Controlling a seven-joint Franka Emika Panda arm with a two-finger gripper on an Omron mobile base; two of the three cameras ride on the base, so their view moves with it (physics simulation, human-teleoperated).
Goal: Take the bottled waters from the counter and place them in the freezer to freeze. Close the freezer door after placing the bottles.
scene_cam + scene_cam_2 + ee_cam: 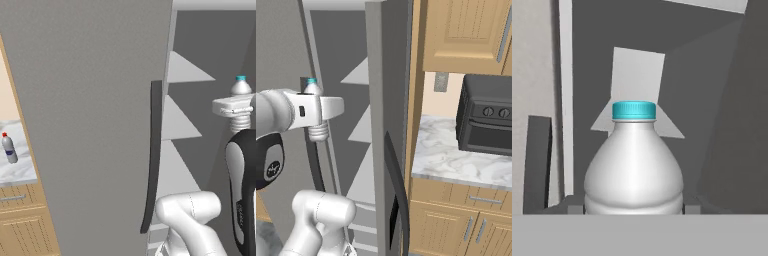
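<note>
Teal-capped bottle [634, 165] clamped upright in end effector [239, 107], held at the open freezer [220, 50]; first bottle mid-delivery. Next: ease inward, set down on a white shelf [187, 70]. Red-capped bottle [8, 148] waiting on tabletop [20, 170]. Freezer door [90, 125] swung open alongside, toaster oven [487, 120] beyond
</note>
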